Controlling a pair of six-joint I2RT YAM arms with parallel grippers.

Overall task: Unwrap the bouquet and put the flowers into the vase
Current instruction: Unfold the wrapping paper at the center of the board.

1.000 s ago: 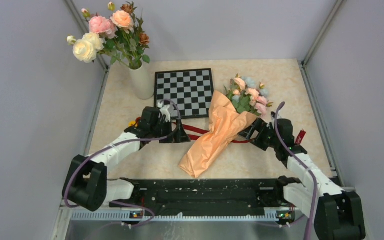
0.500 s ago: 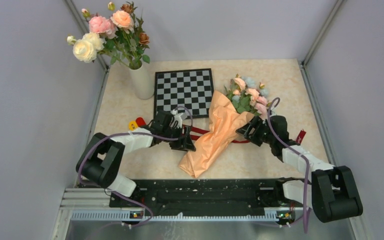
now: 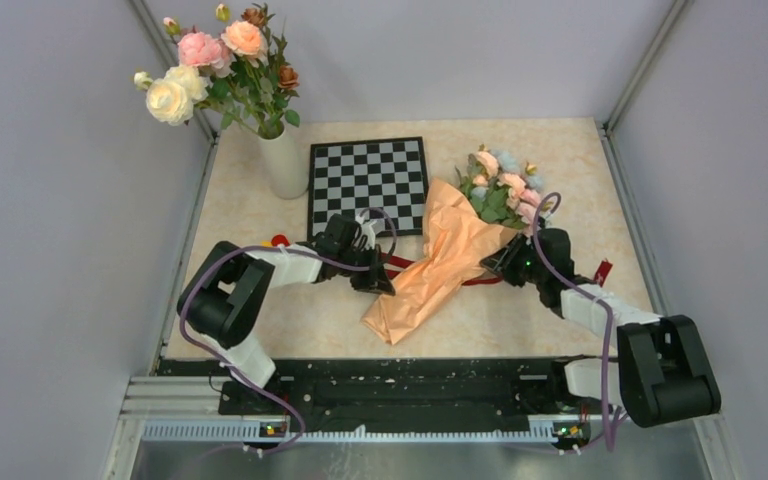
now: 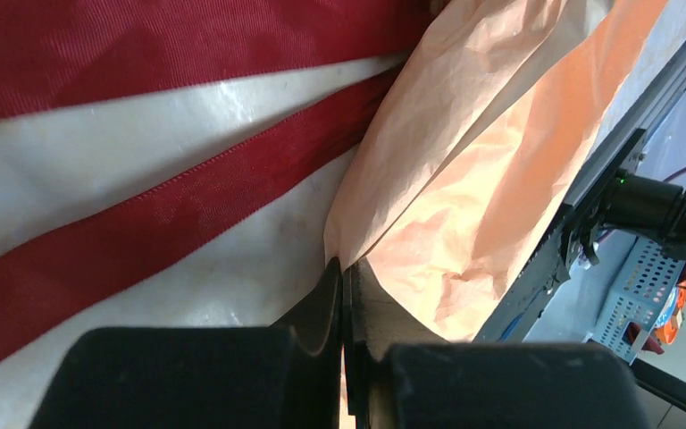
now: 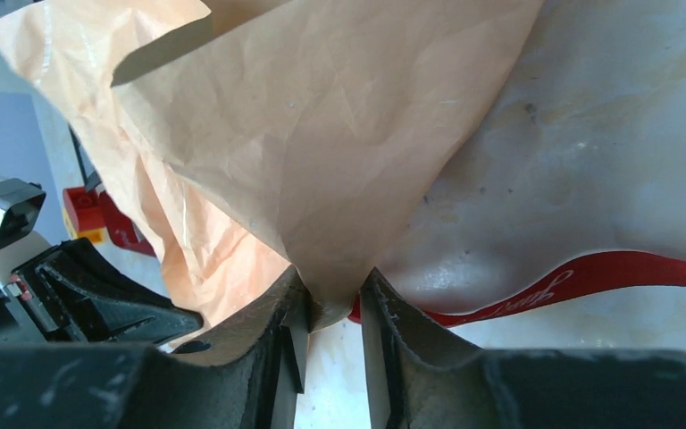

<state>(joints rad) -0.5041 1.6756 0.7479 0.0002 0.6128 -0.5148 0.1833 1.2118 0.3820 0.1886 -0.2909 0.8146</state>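
Note:
The bouquet [image 3: 440, 255], a cone of peach crinkled paper, lies across the middle of the table. Its flowers [image 3: 500, 190], small pink and pale blue blooms, point to the far right. A dark red ribbon [image 3: 400, 265] trails under it. My left gripper [image 3: 378, 283] is at the paper's left edge; in the left wrist view it [image 4: 344, 268] is shut, with the paper [image 4: 464, 179] edge pinched at its tips. My right gripper [image 3: 495, 262] is at the right edge. In its wrist view it [image 5: 332, 290] stands narrowly open round a paper [image 5: 322, 134] corner. The white vase [image 3: 283, 160] stands far left.
Large cream, pink and peach roses [image 3: 220, 65] fill the vase. A chessboard [image 3: 368, 185] lies behind the bouquet. A small red and yellow object [image 3: 272, 243] sits by the left arm. A red ribbon end [image 3: 601, 272] lies by the right arm. Grey walls enclose the table.
Both grippers have moved in to the bouquet's paper edges and narrowed, the left one fully shut. The bouquet has shifted a little, its flower end moving farther back and right.

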